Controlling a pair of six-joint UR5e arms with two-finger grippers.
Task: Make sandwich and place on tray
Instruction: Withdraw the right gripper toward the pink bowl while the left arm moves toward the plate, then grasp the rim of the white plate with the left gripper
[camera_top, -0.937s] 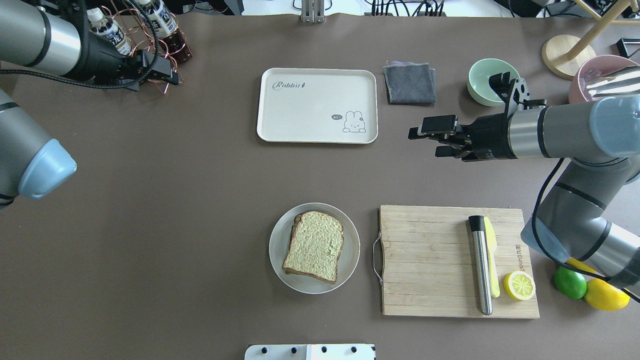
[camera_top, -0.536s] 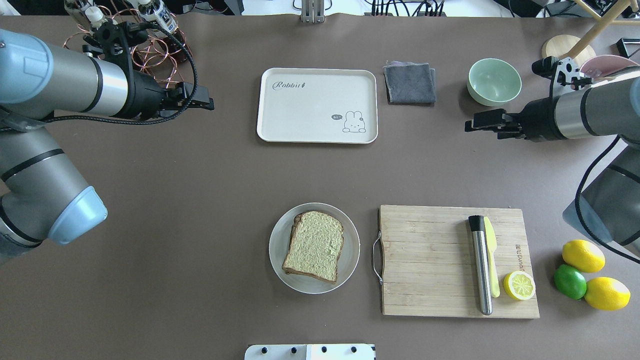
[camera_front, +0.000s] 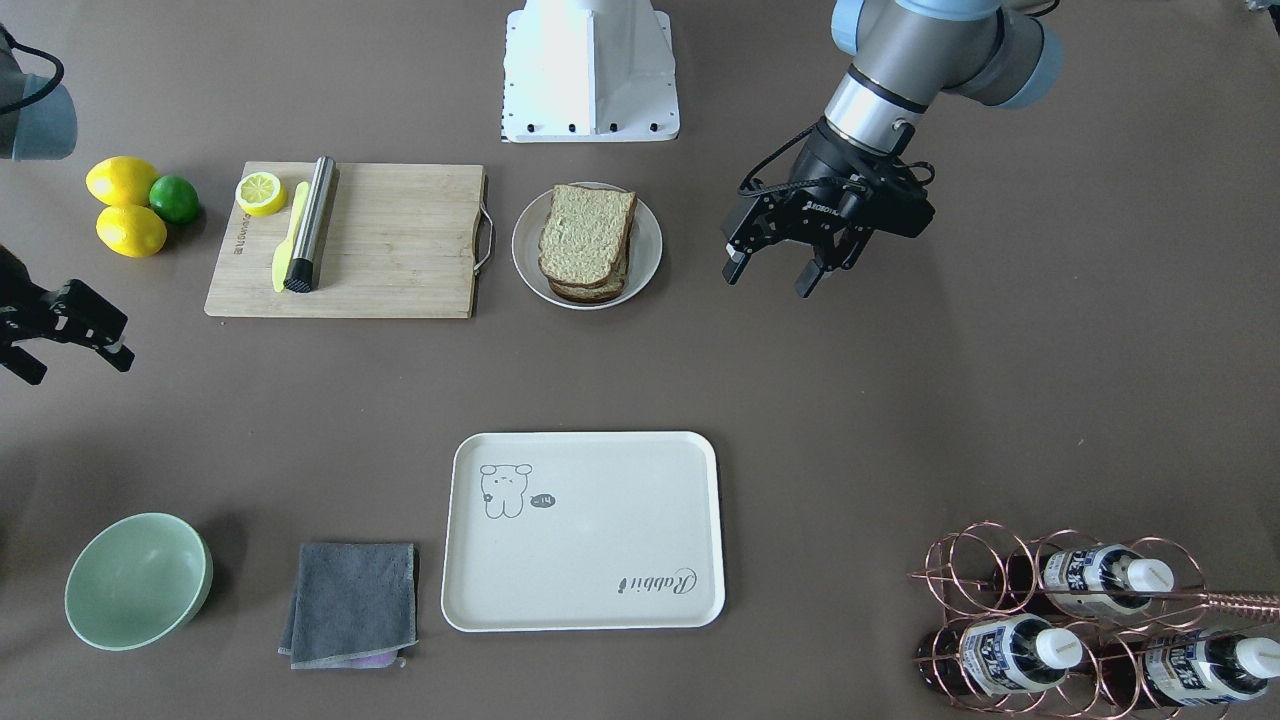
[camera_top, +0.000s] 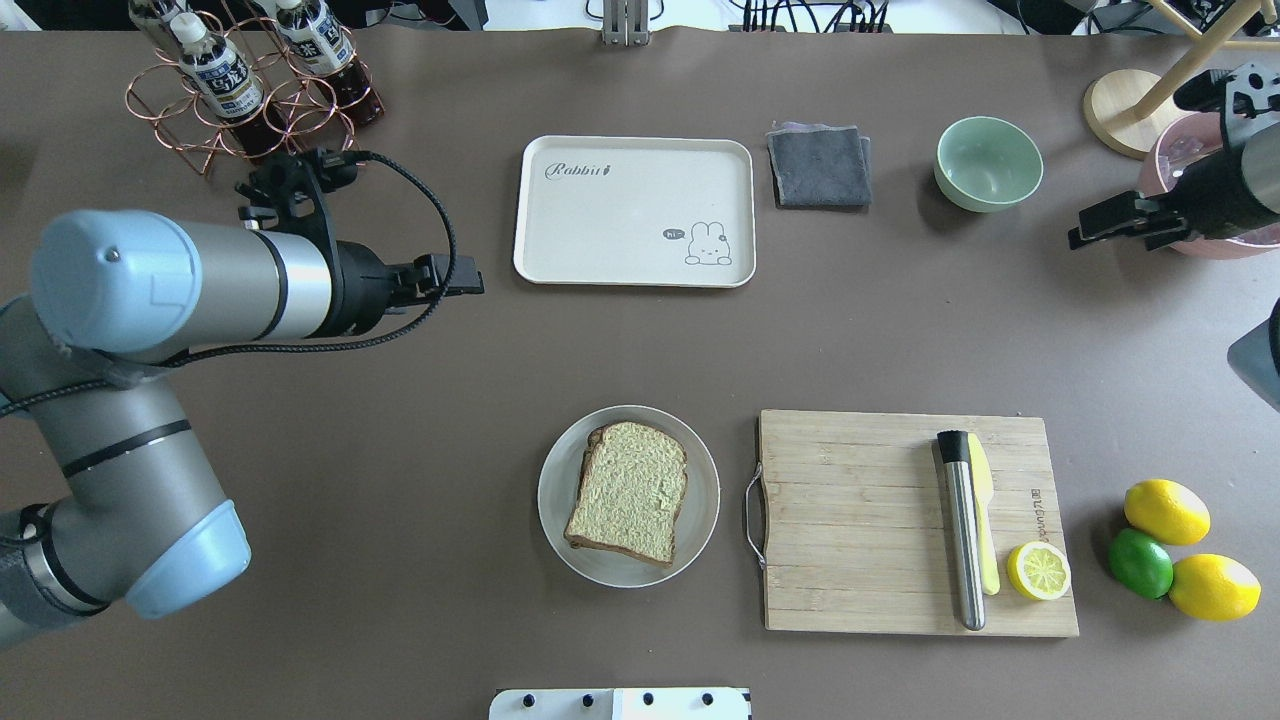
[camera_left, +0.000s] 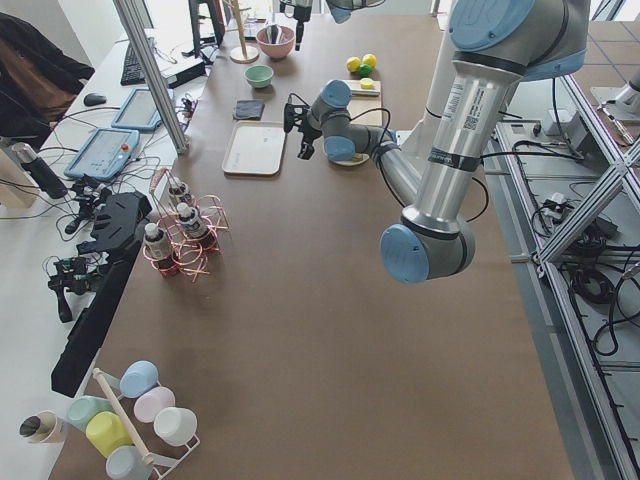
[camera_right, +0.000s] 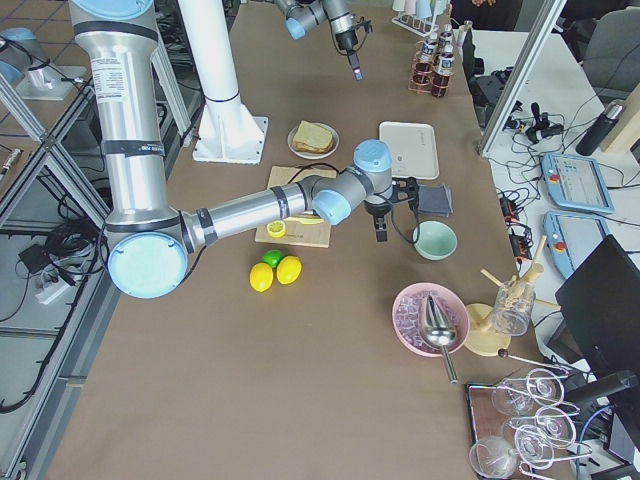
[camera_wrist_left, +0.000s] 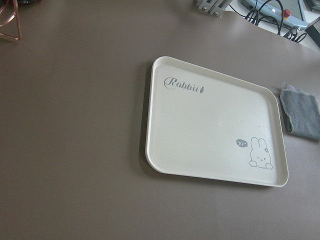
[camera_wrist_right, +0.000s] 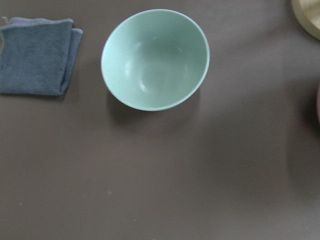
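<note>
While off tray (camera_top: 633, 211), sandwich (camera_top: 628, 492) (on plate (camera_top: 702, 500)).

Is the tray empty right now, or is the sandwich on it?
Empty. The tray shows only its printed drawing and script; the sandwich sits on the grey plate.

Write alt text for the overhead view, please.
The sandwich sits on a round plate, not yet on the cream tray beyond it. The left gripper hovers left of the tray; the right gripper hangs far right.
</note>
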